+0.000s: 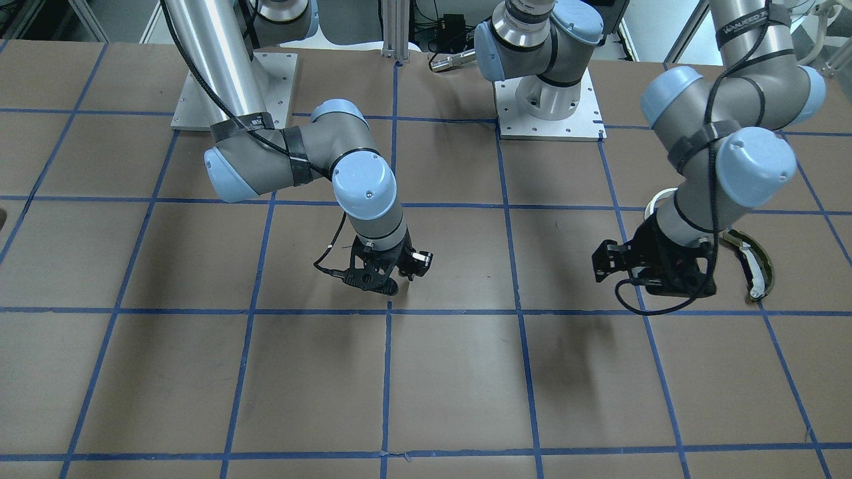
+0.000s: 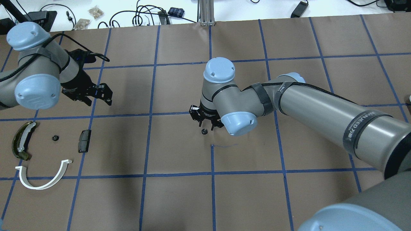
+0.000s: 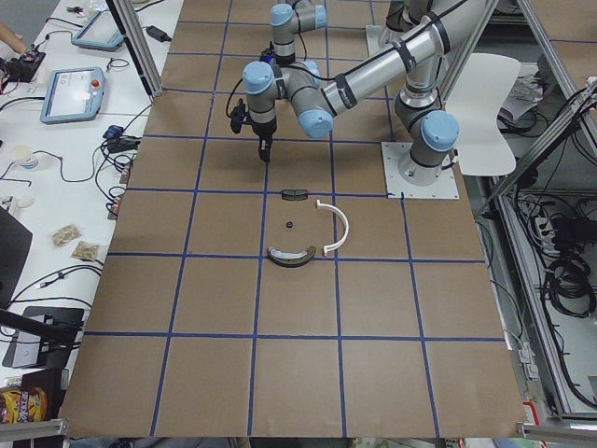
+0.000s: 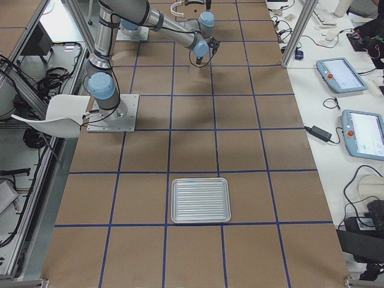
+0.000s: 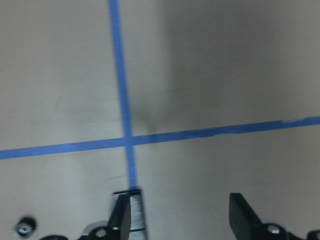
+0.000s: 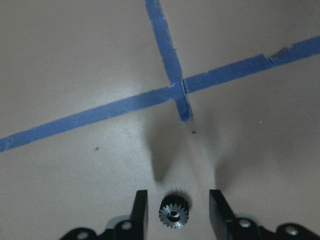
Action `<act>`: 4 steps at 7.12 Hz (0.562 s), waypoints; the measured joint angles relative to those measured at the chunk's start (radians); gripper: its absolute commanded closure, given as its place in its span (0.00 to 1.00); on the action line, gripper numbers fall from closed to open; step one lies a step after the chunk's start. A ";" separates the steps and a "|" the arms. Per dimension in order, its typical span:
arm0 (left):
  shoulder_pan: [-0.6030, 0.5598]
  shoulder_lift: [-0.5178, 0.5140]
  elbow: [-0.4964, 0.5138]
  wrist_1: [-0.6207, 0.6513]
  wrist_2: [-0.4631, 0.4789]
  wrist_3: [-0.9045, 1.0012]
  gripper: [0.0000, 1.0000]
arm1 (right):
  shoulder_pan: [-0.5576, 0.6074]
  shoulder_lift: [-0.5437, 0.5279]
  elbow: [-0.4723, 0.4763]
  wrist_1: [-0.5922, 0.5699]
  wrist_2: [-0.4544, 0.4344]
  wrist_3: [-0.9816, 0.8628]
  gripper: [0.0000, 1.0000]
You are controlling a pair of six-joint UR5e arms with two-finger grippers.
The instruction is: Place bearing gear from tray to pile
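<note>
Plainly, everything hinged on the small dark toothed metal gear (image 6: 173,212). It lay flat at the middle of the brown paper-covered table (image 2: 179,199), bore upward, right between the fingers of the right gripper (image 6: 178,197). Those fingers stood apart with a sliver of gap on either side, touching nothing. Being round, the gear offered no long axis to line up on.

The pile (image 2: 55,138) — a small dark grey rectangular block (image 2: 84,140), an olive-green curved piece with a white strip (image 2: 20,141) and a thin white half-ring arc (image 2: 40,188) — lay well off toward the robot's left. The left gripper (image 5: 183,200), also spread and holding nothing, hovered near that pile.

To my eye the right arm had just set the gear down for the left arm to take, with a long carry leftward. The ribbed silver tray (image 4: 201,200) sat well apart from both.
</note>
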 measured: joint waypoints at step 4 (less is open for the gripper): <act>-0.309 -0.041 -0.002 0.069 -0.035 -0.463 0.21 | -0.274 -0.255 -0.015 0.298 -0.047 -0.395 0.00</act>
